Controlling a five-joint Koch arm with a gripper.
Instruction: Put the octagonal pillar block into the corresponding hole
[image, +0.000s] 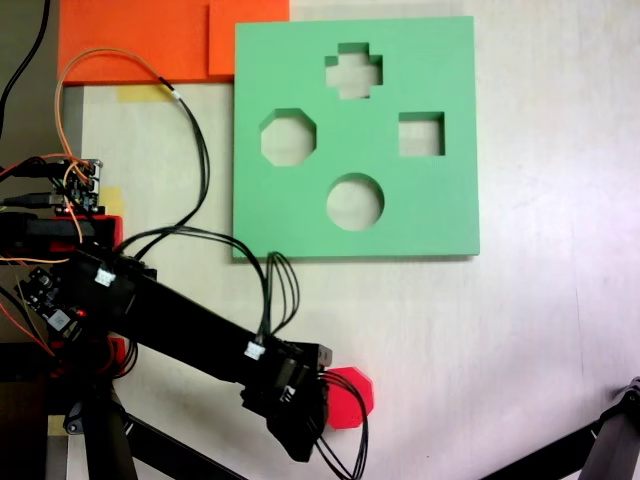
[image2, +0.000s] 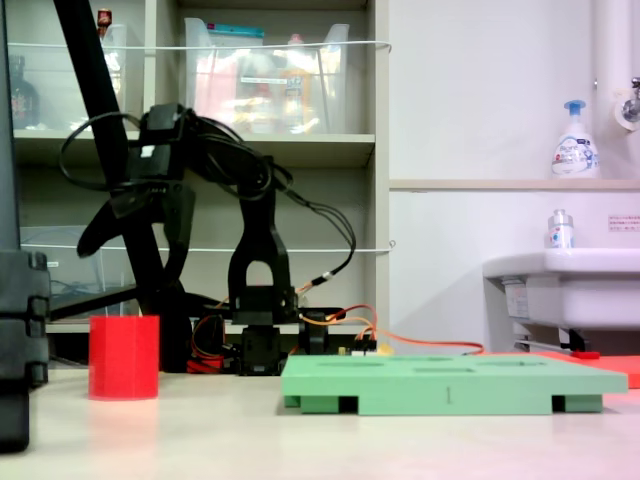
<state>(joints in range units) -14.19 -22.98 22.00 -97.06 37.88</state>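
Note:
The octagonal pillar block (image: 352, 393) (image2: 124, 357) is bright red and stands upright on the pale table, near the first exterior view's bottom centre. My gripper (image: 312, 405) (image2: 135, 245) hangs above it with a clear gap, jaws spread, open and holding nothing. In the first exterior view the gripper covers the block's left side. The green foam board (image: 440, 215) (image2: 450, 385) lies flat farther up the table. Its eight-sided corresponding hole (image: 288, 138) is at the board's left and is bare. In the second exterior view the board is edge-on, so the cutouts cannot be told apart.
The board also has a cross cutout (image: 353, 71), a square cutout (image: 421, 134) and a round cutout (image: 355, 201). Orange foam sheets (image: 140, 40) lie at the top left. A circuit board (image: 75, 185) and loose cables sit by the arm's base. A black tripod leg (image: 610, 440) intrudes at the bottom right.

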